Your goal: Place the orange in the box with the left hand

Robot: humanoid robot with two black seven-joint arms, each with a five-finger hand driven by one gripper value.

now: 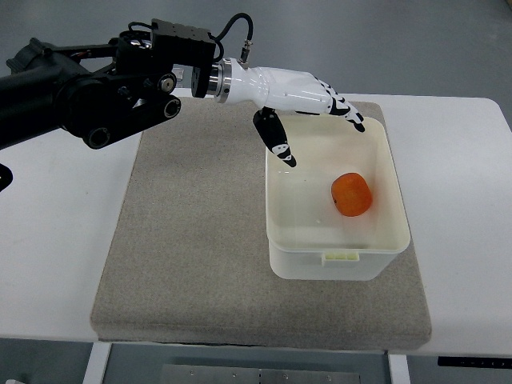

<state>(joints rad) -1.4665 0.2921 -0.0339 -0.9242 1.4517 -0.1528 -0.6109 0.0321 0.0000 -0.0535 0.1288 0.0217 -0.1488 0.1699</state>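
Observation:
An orange [352, 194] lies inside the white box [280, 232], toward its right side. My left hand [314, 120] reaches in from the upper left and hovers over the box's far left corner. Its white fingers [340, 104] are stretched out and the thumb points down, holding nothing. The hand is apart from the orange, up and to the left of it.
The box stands on a grey felt mat [184, 240] that covers the middle of the white table [56, 240]. My black left arm [80, 88] crosses the mat's far left corner. The table's front edge runs along the bottom.

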